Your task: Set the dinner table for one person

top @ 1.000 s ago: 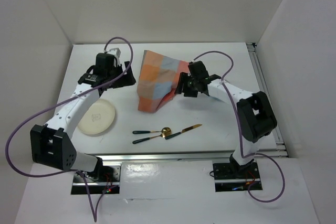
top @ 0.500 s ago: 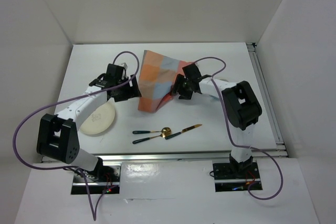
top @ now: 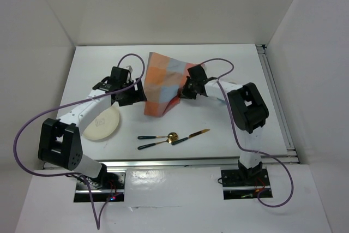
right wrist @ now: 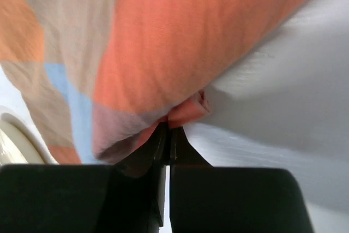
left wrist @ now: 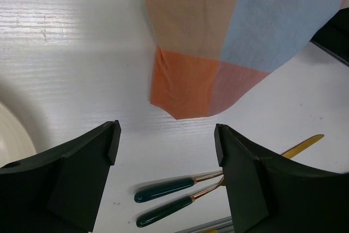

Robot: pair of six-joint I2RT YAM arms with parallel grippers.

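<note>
A checked orange, blue and brown cloth (top: 163, 83) lies rumpled at the back middle of the white dinner table (top: 234, 64). My right gripper (top: 184, 92) is at the cloth's right edge. In the right wrist view its jaws are shut on a small fold of the cloth (right wrist: 188, 107), right at the tips of the gripper (right wrist: 169, 129). My left gripper (top: 139, 92) stands open just left of the cloth. In the left wrist view the cloth's lower corner (left wrist: 191, 91) lies ahead of the gripper (left wrist: 166, 140), with nothing between the fingers.
A cream plate (top: 101, 122) sits near the left arm. Two teal-handled gold utensils (top: 155, 140) and a gold knife (top: 191, 136) lie in front of the cloth. A metal rail (top: 275, 96) runs along the table's right edge.
My right gripper has slid left onto the cloth's edge and shut on it. My left gripper swung down beside the cloth within the last second and is now still.
</note>
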